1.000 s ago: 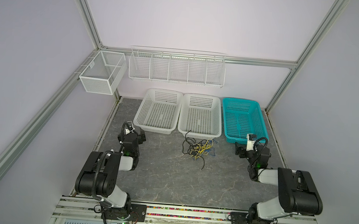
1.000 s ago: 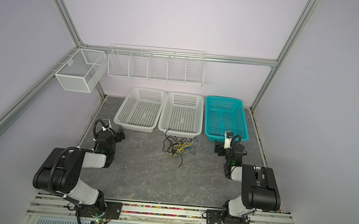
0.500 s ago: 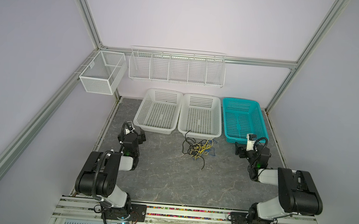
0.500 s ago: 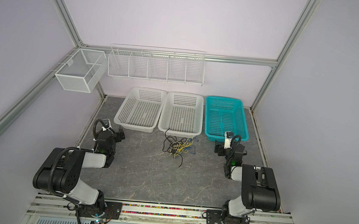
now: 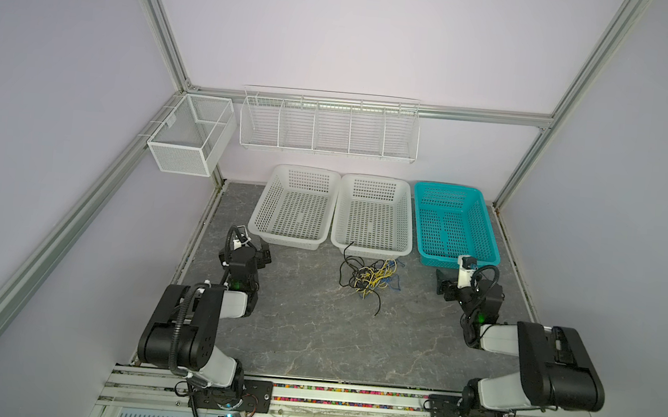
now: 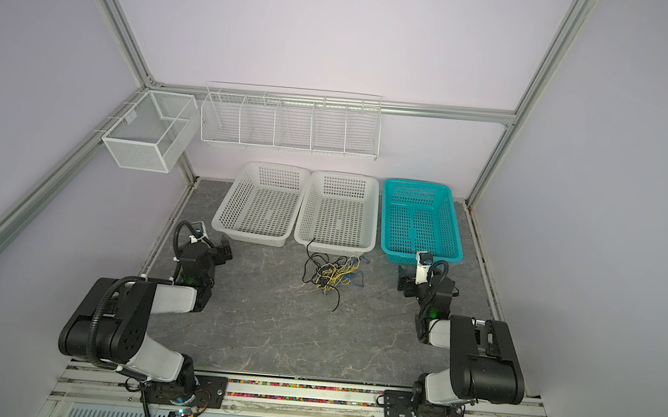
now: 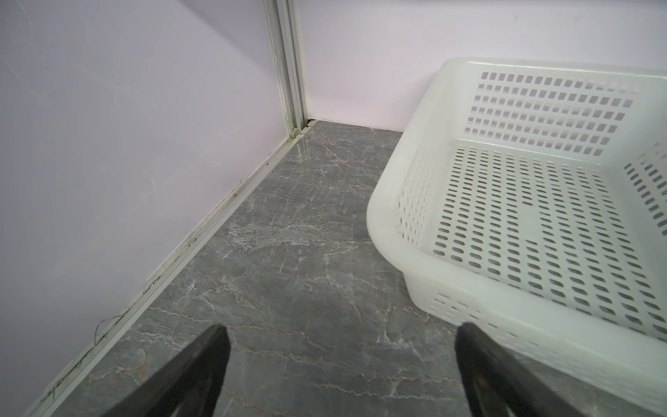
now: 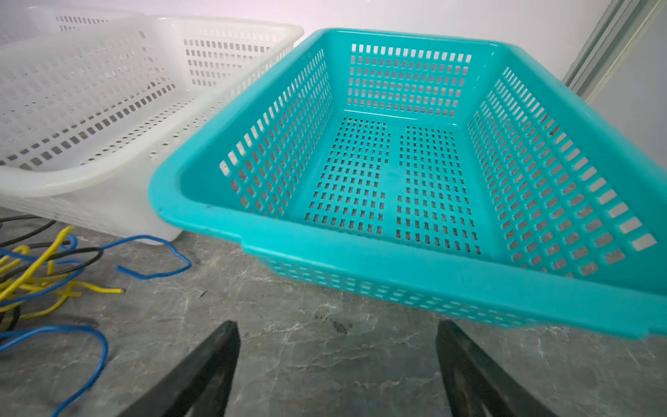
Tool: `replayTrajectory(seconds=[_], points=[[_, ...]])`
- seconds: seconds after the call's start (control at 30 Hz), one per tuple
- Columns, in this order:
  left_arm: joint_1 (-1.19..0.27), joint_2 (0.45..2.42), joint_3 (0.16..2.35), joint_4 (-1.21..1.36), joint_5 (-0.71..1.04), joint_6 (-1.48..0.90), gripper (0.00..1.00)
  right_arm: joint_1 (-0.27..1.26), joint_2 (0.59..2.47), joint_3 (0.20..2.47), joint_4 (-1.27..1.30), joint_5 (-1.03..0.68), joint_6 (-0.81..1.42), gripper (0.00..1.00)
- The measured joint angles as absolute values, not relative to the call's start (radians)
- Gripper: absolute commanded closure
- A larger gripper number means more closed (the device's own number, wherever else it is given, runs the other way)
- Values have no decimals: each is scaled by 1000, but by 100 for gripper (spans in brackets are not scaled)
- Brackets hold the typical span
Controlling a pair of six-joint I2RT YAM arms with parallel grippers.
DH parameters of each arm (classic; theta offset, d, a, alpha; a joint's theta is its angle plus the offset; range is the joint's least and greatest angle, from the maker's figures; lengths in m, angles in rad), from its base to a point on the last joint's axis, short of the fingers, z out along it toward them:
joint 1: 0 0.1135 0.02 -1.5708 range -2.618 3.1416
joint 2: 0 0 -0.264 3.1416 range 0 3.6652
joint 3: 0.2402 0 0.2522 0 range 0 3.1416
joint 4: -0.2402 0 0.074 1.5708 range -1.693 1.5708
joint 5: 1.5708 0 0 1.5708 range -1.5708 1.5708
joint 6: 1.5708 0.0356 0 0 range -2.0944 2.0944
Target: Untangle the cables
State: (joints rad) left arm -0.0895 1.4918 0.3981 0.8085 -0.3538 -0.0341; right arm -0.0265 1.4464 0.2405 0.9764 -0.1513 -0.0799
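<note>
Right now the cables (image 5: 369, 277), a tangle of black, yellow and blue, are lying on the table (image 5: 311, 341) just in front of the middle white basket (image 5: 369, 249). Well to the left of that basket, the left fingers (image 7: 202, 364) are standing wide apart and holding nothing. Off to its right, the right fingers (image 8: 209, 364) are also gaping wide and empty, well apart from the cables.

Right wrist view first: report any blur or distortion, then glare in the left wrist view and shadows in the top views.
Right wrist view: the teal basket bulges from wide-angle distortion, its near rim smeared; the cables blur toward the frame edge. Left wrist view: sharp white basket, a pale sheen on the tabletop by the corner post. Both top views: even, soft light, hardly any shadows.
</note>
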Motion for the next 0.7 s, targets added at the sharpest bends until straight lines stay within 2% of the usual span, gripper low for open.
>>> replayTrajectory(seconds=[0.13,0.27,0.43,0.57,0.7], points=[[-100,1364,405,720,-327,-15,1,-19,1256,288,792,-182,-98,12],[-102,1241,453,591,-293,-4,1,24,1077,339,731,-180,-104,12],[-103,1076,471,463,-225,-9,1,118,979,358,642,-180,-81,12],[-104,962,497,390,-150,-83,1,148,950,493,456,-172,90,12],[-105,852,585,223,-125,-290,1,147,954,773,84,-49,383,11]])
